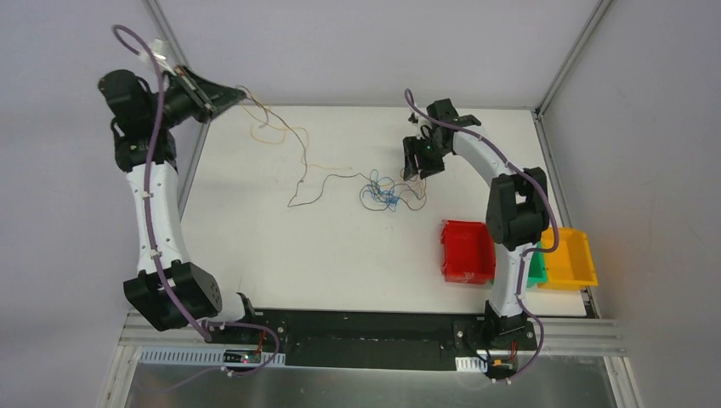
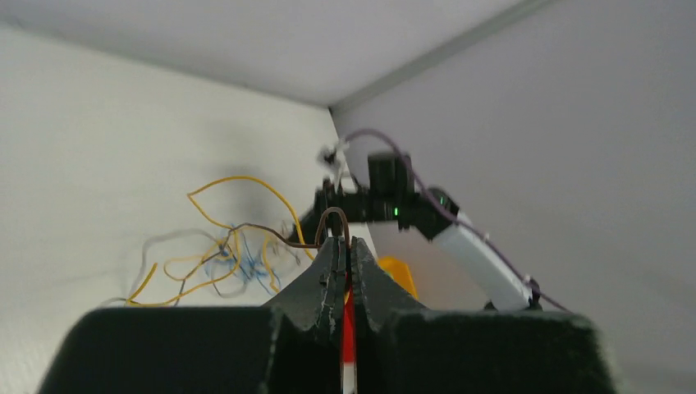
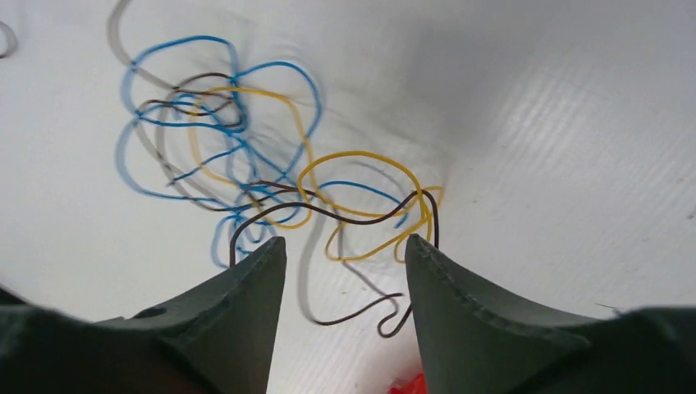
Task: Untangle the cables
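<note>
Cables (image 1: 380, 192) lie tangled mid-frame on the table (image 1: 340, 255). One strand stretches to the upper left, pinched between the closed left fingers (image 2: 324, 279). The right fingers (image 3: 238, 320) stand apart just above the tangle.

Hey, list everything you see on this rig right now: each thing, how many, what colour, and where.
cables: several thin ones, yellow-orange, blue and dark, knotted mid-table, strands trailing to the far left corner
red bin: one, near right of the table
green bin: one, right of the red bin, mostly hidden by the arm
yellow bin: one, farthest right
table: one, white
hoses: purple, along each arm
left arm, right arm: white and black, bases at the near edge
left claw: black, shut on a cable strand, far left corner
right claw: black, open, over the knot
</note>
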`<state>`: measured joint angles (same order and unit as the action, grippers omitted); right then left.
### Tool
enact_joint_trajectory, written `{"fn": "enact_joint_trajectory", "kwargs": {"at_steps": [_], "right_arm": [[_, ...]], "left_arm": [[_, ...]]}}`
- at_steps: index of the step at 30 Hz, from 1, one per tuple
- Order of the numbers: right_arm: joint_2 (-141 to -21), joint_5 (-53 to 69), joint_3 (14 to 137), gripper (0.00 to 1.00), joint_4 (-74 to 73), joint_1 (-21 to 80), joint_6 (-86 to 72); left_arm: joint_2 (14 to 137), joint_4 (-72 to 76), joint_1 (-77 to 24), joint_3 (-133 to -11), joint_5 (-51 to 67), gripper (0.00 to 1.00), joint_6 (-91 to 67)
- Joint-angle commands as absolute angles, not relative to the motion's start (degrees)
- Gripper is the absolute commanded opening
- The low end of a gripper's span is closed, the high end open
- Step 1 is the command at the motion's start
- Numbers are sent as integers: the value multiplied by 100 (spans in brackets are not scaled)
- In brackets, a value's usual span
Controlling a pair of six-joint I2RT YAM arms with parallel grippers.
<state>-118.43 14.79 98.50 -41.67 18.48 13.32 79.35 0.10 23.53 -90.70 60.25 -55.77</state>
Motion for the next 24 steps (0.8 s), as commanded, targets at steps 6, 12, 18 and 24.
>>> {"fn": "enact_joint_trajectory", "kwargs": {"at_steps": [6, 12, 18, 24], "right_arm": [[-10994, 3039, 10277, 74, -4731, 1872, 1297], [-10756, 3931, 9916, 81, -4774, 1908, 1295], [-10426, 4291, 9461, 81, -4609, 2201, 1215], [-10278, 4006, 9102, 76, -4107, 2810, 1091]], "left_arm": [[7404, -3220, 737, -7780, 6821, 3, -1459], [7570, -5857, -152, -7611, 5871, 19, 1767], [7307, -6152, -202, -7083, 5186, 60, 3088], [7981, -6157, 884, -7308, 5977, 71, 2231]]}}
